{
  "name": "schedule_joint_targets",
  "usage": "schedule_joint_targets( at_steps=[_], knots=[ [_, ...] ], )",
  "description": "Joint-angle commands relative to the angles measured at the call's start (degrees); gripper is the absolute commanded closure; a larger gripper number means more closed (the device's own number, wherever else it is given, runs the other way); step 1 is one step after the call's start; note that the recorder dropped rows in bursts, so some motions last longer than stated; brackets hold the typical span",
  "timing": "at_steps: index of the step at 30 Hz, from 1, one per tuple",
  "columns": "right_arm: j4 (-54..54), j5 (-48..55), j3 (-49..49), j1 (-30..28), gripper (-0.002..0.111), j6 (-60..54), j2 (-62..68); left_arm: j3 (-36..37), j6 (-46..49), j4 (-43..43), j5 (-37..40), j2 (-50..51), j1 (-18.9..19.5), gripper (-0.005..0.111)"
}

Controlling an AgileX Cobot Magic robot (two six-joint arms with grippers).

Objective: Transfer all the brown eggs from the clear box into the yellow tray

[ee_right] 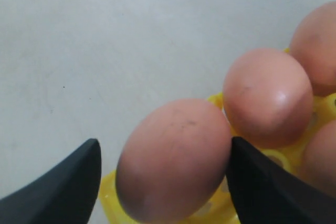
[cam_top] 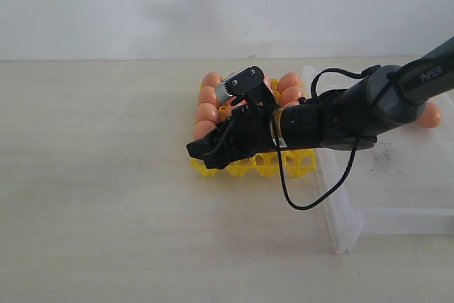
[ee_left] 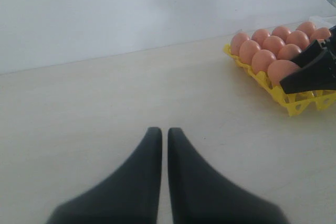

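I see the big pale table [cam_top: 106, 211] first. The clear box [cam_top: 346, 211] lies on its right side. The yellow tray [cam_top: 266, 164] sits just beside the box, on its left.

My right arm [cam_top: 340, 115] reaches in from the right, across the box and over the tray.

The tray holds many brown eggs [cam_top: 207, 96] in rows. The arm hides some cups, so I cannot count them all. One more egg [cam_top: 430, 115] peeks out behind the arm on the box side.

My right hand [cam_top: 202, 150] is low at the tray's front left corner. Its two fingers stand wide apart around the corner egg [ee_right: 173, 161], which sits in its cup. One finger [ee_right: 68, 182] has a clear gap to the egg and the other finger [ee_right: 268, 187] is right at its side, so the hand is not squeezing it.

My left hand [ee_left: 160, 135] hangs over bare table, well apart from the tray. Its fingers are closed together with only a thin slit, and it holds nothing.
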Motion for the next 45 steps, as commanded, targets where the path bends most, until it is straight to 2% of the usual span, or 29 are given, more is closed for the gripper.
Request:
schedule_joint_targets(
  at_steps=[1,14,18,22,23,36,45],
  knots=[
    [1.4,1.4,-0.2,-0.3,0.045,-0.6,-1.0,0.2,0.3,0.1,-0.5,-0.2,0.2,0.103],
    [2.1,1.2,-0.2,-0.3,0.047,0.1,-4.9,0.2,0.3,0.1,-0.5,-0.2,0.2,0.103],
    [-0.9,2.1,-0.2,-0.3,0.068,3.0,-4.9,0.2,0.3,0.1,-0.5,-0.2,0.2,0.103],
    [-4.3,2.2,-0.1,-0.3,0.105,5.4,-4.9,0.2,0.3,0.1,-0.5,-0.2,0.2,0.103],
    [-4.2,2.4,-0.1,-0.3,0.108,5.3,-4.9,0.2,0.3,0.1,-0.5,-0.2,0.2,0.103],
    [-10.3,7.6,-0.1,3.2,0.108,8.6,-4.9,0.2,0.3,0.1,-0.5,-0.2,0.2,0.103],
    [-17.7,9.9,-0.1,3.5,0.108,18.4,-4.9,0.2,0.3,0.1,-0.5,-0.2,0.2,0.103]
  ],
)
